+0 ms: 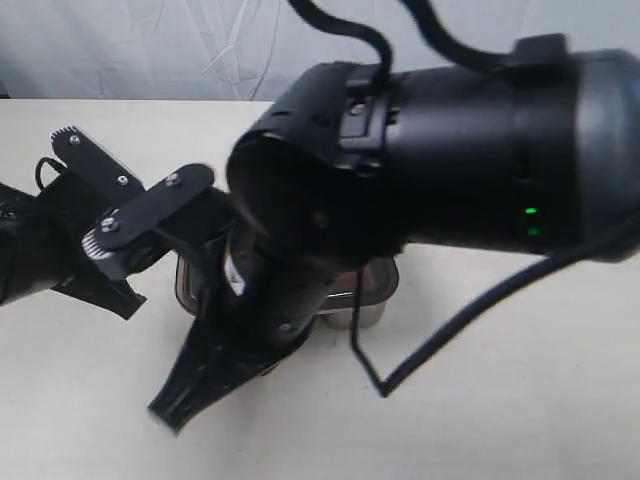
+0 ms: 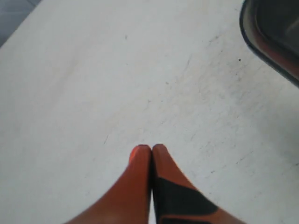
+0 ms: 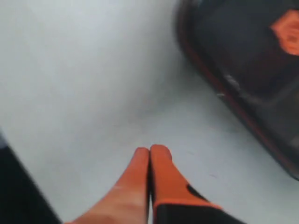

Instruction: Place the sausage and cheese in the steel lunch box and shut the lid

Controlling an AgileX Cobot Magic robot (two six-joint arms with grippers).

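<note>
The steel lunch box (image 1: 368,308) shows only as a shiny corner behind my right arm. The dark lid (image 3: 243,56) with its orange valve tab (image 3: 287,29) appears to lie on top of it; one lid corner (image 2: 271,32) also enters the left wrist view. Sausage and cheese are hidden from every view. My left gripper (image 2: 151,148) is shut on nothing, above bare table a short way from the lid corner. The right gripper (image 3: 152,150) is shut and empty too, over the table beside the lid's long edge.
The right arm's large black body (image 1: 470,150) fills the middle of the exterior view and hides most of the box. The left arm (image 1: 60,250) reaches in from the left. The pale table (image 1: 520,400) shows scuff marks.
</note>
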